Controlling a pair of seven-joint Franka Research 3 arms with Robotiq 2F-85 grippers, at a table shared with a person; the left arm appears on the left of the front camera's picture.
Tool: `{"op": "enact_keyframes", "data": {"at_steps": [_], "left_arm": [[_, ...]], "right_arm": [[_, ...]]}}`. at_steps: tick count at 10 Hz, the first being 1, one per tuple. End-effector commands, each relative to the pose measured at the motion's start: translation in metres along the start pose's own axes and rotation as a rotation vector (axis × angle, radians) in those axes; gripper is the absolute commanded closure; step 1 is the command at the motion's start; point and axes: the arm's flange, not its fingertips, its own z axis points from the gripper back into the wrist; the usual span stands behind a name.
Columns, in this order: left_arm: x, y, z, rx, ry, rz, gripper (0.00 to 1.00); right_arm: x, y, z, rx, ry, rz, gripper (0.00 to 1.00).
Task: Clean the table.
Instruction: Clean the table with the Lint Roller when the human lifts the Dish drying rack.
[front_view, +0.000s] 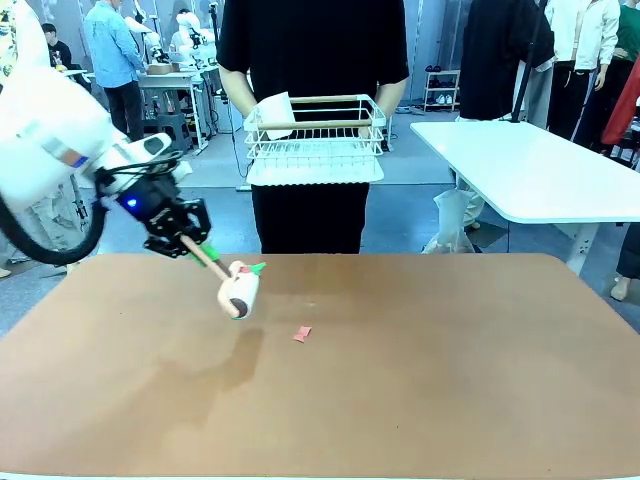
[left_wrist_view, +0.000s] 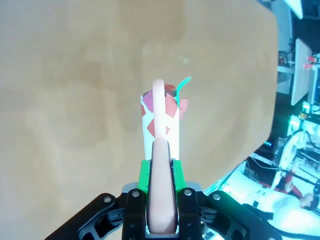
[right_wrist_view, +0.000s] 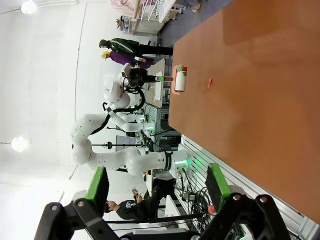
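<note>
Front view: the left gripper (front_view: 186, 243) has its jaws clamped tight on the pale pink handle of a lint roller (front_view: 241, 289), which juts straight out past the fingertips. The table (front_view: 430, 390) lies below them, its long axis running left-right. The right gripper (right_wrist_view: 157, 187) gapes wide, empty.

The left arm (front_view: 50, 130) has a white, rounded casing with a blue band near the wrist. A black cable loops beneath it. The left gripper (front_view: 188, 243) is black, with a blue indicator light at its base. The right gripper (right_wrist_view: 162, 182) is black, with green pads (right_wrist_view: 98, 184) and silver screws at the finger joints.
</note>
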Motion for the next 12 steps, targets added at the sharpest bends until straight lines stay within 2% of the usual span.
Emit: {"op": "enact_keyframes", "data": {"at_steps": [1,4,8,12], "left_arm": [[-0.013,0.025,0.004,-0.033,-0.054,0.017,0.79],[-0.014,0.057,-0.007,-0.056,-0.033,0.022,0.79],[-0.026,0.062,-0.039,-0.052,0.024,0.032,0.79],[-0.032,0.060,-0.064,-0.023,0.019,0.066,0.79]], "right_arm": [[-0.002,0.004,-0.001,0.013,0.000,0.005,0.00],[-0.002,0.004,-0.001,0.013,0.000,0.005,0.00],[-0.002,0.004,-0.001,0.013,0.000,0.005,0.00],[-0.002,0.004,-0.001,0.013,0.000,0.005,0.00]]}}
